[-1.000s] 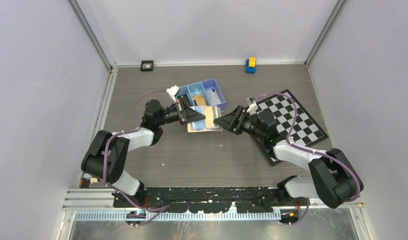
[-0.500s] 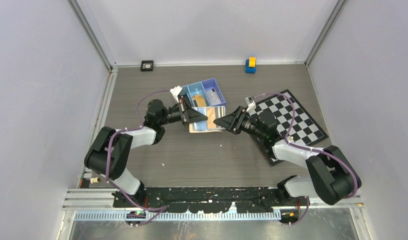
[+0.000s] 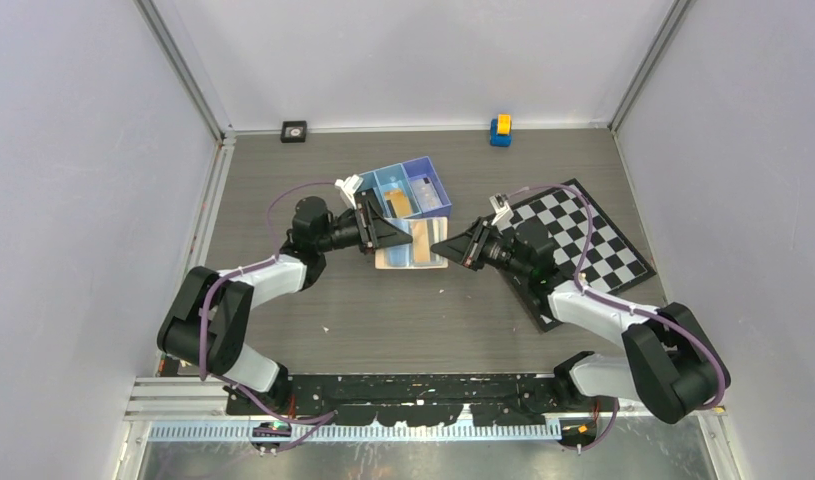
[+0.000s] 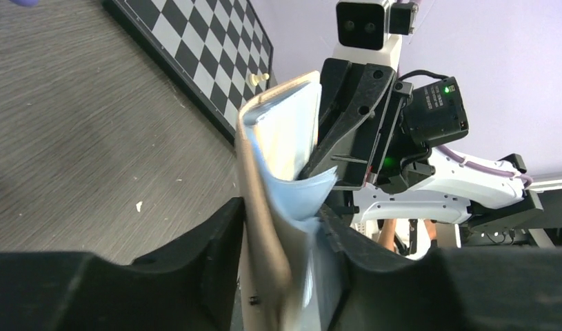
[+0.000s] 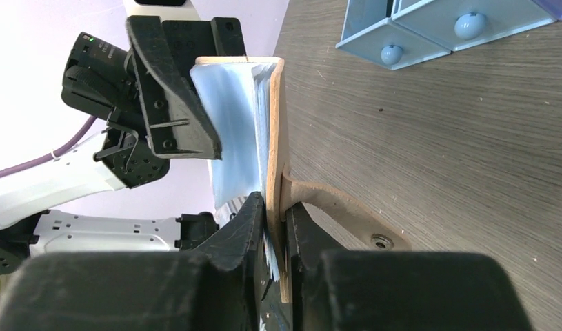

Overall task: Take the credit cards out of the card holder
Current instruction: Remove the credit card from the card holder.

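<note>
The tan card holder [image 3: 413, 243] hangs above the table between both grippers, folded open, with pale blue plastic sleeves [image 5: 233, 124] fanning out of it. My right gripper [image 5: 276, 203] is shut on its tan cover [image 5: 274, 103] and sleeve edges, just above the snap tab [image 5: 347, 214]. My left gripper [image 4: 281, 214] has its jaws apart, with the holder's other end [image 4: 281, 131] loose between them. An orange-tan credit card [image 3: 398, 203] lies in the middle compartment of the blue tray [image 3: 375, 180]. I cannot make out any cards inside the sleeves.
The blue tray sits just behind the holder, and its knobbed front [image 5: 402, 41] shows in the right wrist view. A chessboard [image 3: 583, 240] lies under the right arm. A blue and yellow block [image 3: 500, 129] and a small black square [image 3: 294, 130] sit by the back wall.
My right gripper has closed from wide open onto the holder's edge. My left gripper, shut on the holder before, has spread its jaws. The holder has shifted slightly toward the front.
</note>
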You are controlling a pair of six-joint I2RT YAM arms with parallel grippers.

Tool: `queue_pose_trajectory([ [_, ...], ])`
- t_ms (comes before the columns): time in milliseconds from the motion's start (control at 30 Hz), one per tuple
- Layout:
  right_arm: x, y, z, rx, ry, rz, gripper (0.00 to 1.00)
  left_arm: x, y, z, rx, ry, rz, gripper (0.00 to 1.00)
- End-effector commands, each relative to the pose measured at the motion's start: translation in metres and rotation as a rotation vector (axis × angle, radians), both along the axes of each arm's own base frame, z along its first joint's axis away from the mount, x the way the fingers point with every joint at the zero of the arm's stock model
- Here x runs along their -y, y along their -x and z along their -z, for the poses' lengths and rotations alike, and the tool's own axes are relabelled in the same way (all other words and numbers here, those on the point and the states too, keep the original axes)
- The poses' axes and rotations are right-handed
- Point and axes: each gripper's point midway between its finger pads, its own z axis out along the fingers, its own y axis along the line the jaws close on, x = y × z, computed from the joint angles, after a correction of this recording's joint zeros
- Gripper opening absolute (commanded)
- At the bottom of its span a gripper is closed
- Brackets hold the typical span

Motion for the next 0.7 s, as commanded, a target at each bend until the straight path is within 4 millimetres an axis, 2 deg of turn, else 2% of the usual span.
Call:
queue_pose_trajectory([
  [0, -0.008, -0.005, -0.02, 0.069, -0.022, -0.032, 0.12, 0.003, -0.001, -0.02, 0.082, 0.01, 0.013, 0.46],
  [167, -0.008, -0.004, -0.021, 0.083, -0.001, -0.03, 0.06, -0.002, -0.005, -0.002, 0.048, -0.087, -0.033, 0.64],
  [300, -0.009, -0.001, -0.02, 0.092, 0.034, -0.026, 0.06, -0.008, -0.009, 0.009, 0.036, -0.168, -0.069, 0.64],
  [367, -0.008, -0.001, -0.02, 0.098, 0.041, -0.02, 0.06, -0.009, -0.011, 0.013, 0.027, -0.201, -0.082, 0.56],
  [567, -0.003, -0.007, -0.012, 0.078, 0.082, 0.021, 0.06, -0.011, -0.012, 0.017, 0.025, -0.219, -0.086, 0.18],
  [667, 0.005, -0.016, 0.0, 0.044, 0.148, 0.082, 0.1, -0.012, -0.011, 0.014, 0.038, -0.222, -0.091, 0.09],
])
